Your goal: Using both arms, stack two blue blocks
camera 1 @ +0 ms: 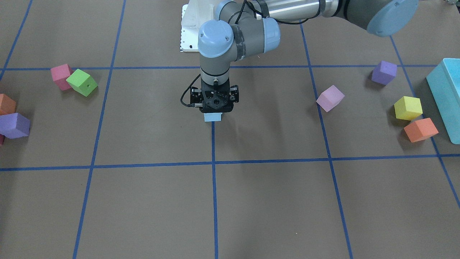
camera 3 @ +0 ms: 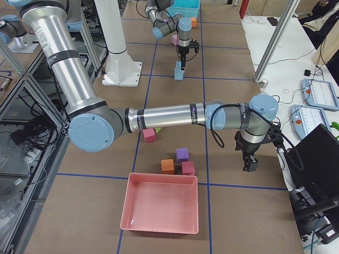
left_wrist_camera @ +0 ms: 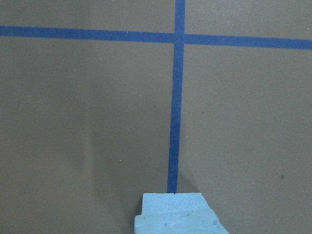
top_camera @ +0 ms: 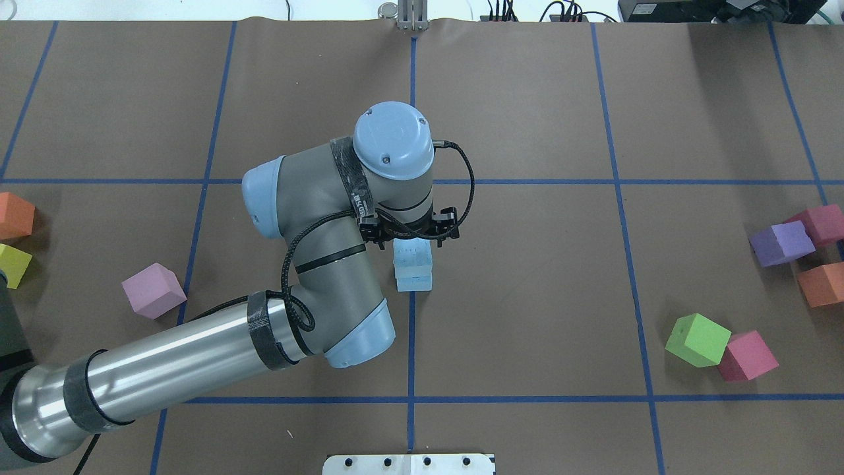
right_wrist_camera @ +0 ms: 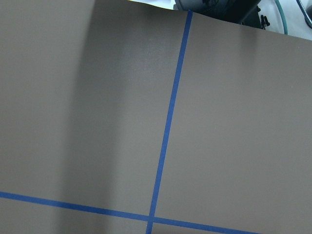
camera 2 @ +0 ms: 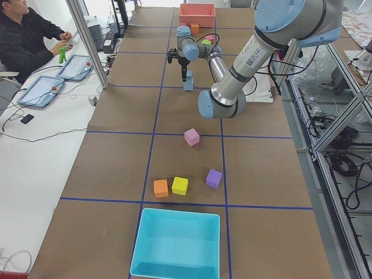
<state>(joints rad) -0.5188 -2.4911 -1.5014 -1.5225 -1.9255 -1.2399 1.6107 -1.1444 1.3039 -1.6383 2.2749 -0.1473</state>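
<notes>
Middle of the worktop, and my left arm comes in from my left and folds over the centre tape line, wrist pointing straight down. My left end effector hangs directly over the stack. The upper blue block sits on the lower blue block, their edges nearly lined up, and the pair stands right on that tape line, between the near and far cross lines.

The black body hides most of my fingers from the front and from overhead. My left wrist camera catches only the blocks' edge at the bottom of its view. Still, that end effector stands wide open, so it does not have hold of the upper block.

Over on my right, my right arm stretches out long and low towards the far edge of the worktop. My right end effector points down over bare brown paper, well apart from the stack. It shows from the side, but I cannot tell how far open it is. Its wrist camera sees two tape lines crossing, and the worktop's edge with equipment beyond it.

Around me, a pink cube lies alone on the left. On the right, a green cube touches a magenta cube. The turquoise box sits at the left end.
</notes>
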